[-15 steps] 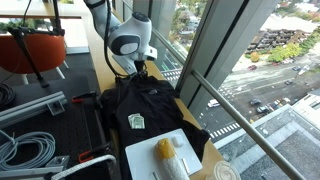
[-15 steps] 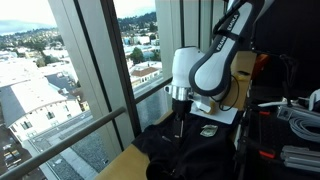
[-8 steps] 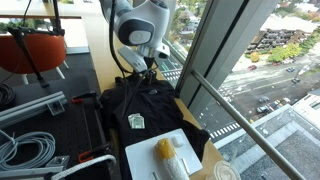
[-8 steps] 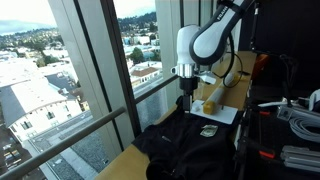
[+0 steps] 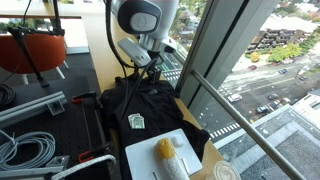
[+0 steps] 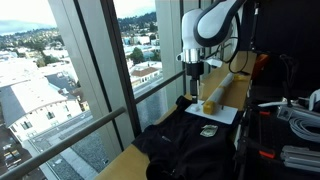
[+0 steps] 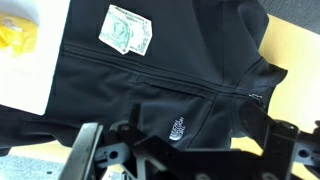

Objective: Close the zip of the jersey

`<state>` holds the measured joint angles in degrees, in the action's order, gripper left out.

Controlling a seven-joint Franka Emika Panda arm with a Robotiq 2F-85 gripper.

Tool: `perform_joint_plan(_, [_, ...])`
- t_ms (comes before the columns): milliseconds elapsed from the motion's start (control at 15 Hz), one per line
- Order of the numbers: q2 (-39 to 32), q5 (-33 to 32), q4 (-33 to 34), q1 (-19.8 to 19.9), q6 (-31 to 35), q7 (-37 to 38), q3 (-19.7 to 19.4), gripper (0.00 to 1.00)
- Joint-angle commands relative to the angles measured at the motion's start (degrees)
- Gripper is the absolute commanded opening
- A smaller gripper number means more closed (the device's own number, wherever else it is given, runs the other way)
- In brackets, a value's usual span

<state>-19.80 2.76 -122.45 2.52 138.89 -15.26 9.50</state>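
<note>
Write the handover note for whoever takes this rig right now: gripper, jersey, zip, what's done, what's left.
Gripper: open, holding nothing, hanging above the jersey's collar end, not touching it.
Jersey: lying front up on the surface by the window. A white tray with a yellow item sits at its hem end.
Zip: in the wrist view the two front halves meet along a thin line running toward the collar.
Done: the zip looks closed, but its top end is hard to confirm.
Left: check the slider at the collar and pull it up if it stops short.
</note>
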Motion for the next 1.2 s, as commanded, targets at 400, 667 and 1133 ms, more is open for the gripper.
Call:
perform_joint_plan(400, [5.5, -1.9, -5.0, -2.1, 0.0, 2.0, -4.0, 1.00])
perform_joint_plan(667, [6.8, -2.3, -6.3, -2.3, 0.0, 2.4, -4.3, 1.00])
perform_joint_plan(1133, [6.8, -2.3, -6.3, -2.4, 0.0, 2.4, -4.3, 1.00])
